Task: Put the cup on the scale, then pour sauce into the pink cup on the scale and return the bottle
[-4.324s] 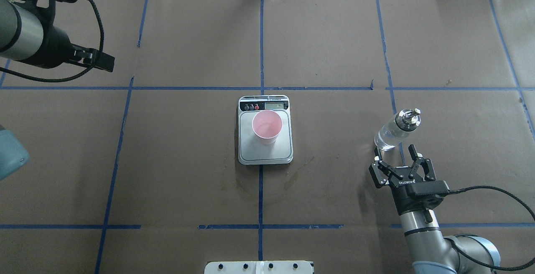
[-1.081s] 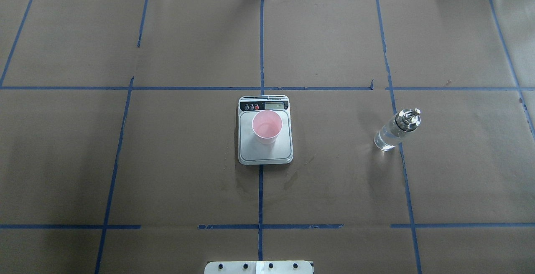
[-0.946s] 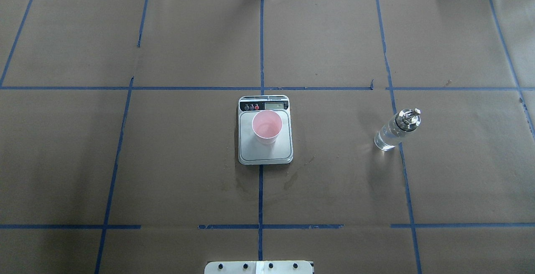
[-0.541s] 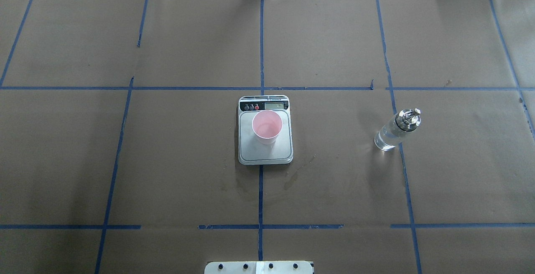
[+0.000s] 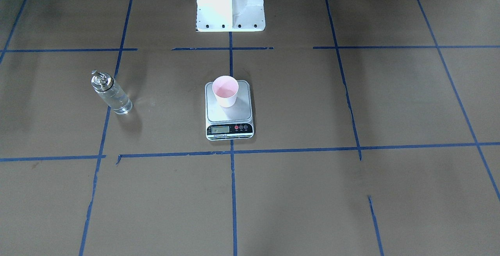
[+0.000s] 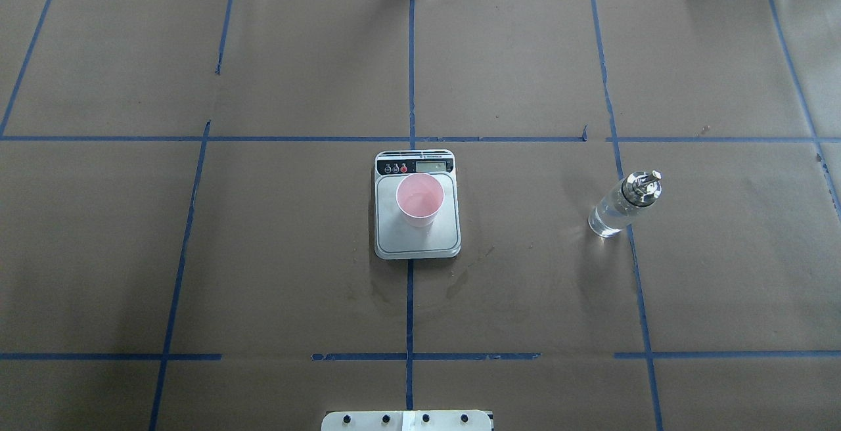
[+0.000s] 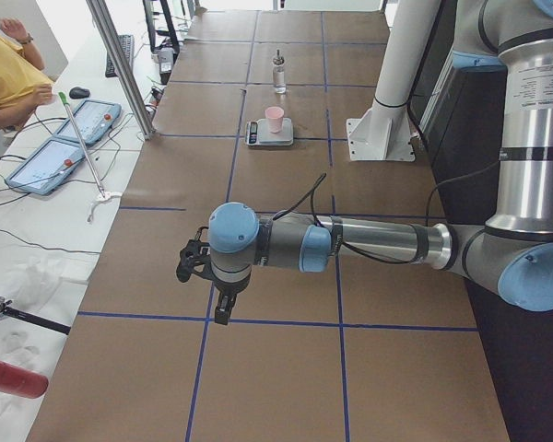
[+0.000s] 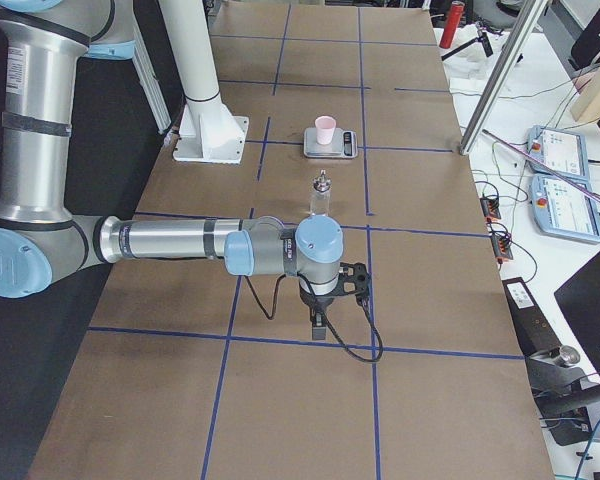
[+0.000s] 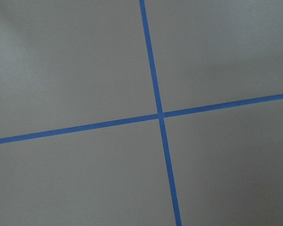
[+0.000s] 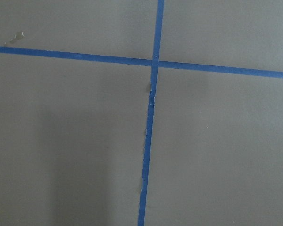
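The pale pink cup (image 6: 420, 200) stands upright on the silver scale (image 6: 420, 242) at the table's middle, also in the front view (image 5: 225, 91). The clear glass bottle (image 6: 621, 205) with its metal spout stands upright on the table to the scale's right, apart from it; its colourless sauce barely shows. No gripper is in the overhead or front view. My left gripper (image 7: 223, 311) shows only in the exterior left view and my right gripper (image 8: 320, 326) only in the exterior right view, both far from the scale, pointing down at the table. Both are wide open.
Brown paper with blue tape lines covers the table. The white robot base (image 5: 230, 6) stands at the near edge. Touch panels (image 7: 69, 138) and a person in yellow (image 7: 0, 83) are on the side bench. Both wrist views show only paper and tape.
Since 4.3 s ago both arms have left the overhead view; the right gripper was open beside the bottle then. Cup, scale and bottle have not moved. Nothing changed in the last second.
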Robot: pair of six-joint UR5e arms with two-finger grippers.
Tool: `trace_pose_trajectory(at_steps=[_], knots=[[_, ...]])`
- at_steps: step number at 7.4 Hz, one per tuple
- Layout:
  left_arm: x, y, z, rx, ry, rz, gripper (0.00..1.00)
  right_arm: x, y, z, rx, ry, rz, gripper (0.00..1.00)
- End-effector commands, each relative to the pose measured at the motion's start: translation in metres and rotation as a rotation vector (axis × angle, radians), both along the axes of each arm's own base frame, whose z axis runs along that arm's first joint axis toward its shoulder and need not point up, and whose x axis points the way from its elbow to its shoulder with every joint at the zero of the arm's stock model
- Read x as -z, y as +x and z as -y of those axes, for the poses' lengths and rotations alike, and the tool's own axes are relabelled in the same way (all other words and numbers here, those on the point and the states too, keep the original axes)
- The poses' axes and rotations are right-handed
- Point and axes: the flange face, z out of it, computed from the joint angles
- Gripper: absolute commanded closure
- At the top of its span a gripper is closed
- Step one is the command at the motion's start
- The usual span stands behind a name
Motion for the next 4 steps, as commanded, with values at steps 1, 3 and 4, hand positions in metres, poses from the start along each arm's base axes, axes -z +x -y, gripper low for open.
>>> trace_pose_trajectory(at_steps=[1,3,4], knots=[[-0.015,0.002,-0.014,-0.003,-0.026,-0.003,0.00,-0.001,-0.001,0.000,0.001,-0.004,0.000,0.00],[-0.002,0.002,-0.013,0.000,-0.007,0.002,0.00,-0.001,-0.002,0.001,0.001,-0.002,0.000,0.00],[-0.005,0.003,-0.012,-0.004,-0.012,0.004,0.00,-0.001,-0.001,0.001,0.001,-0.002,-0.002,0.00]])
